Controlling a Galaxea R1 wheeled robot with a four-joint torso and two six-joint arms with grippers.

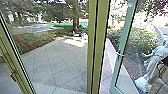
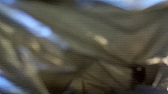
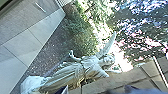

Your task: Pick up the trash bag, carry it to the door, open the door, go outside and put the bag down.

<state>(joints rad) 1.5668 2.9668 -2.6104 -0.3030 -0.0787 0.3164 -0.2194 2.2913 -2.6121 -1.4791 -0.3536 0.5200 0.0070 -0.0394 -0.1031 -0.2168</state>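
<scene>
- Trash bag (image 2: 112, 27), it seems: dark folds right up at the left wrist, presumably kept there so the right arm can work the door.
- Left gripper, right gripper: open or closed, I can't tell.
- Glass door (image 1: 124, 40) stands swung out, making way to the paving (image 1: 60, 62), beside a pale statue (image 3: 82, 67).

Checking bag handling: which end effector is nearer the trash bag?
Left. Dark folds, apparently the trash bag, sit close before the left wrist camera. The right wrist camera points toward a statue outdoors, so its end effector looks farther away.
</scene>
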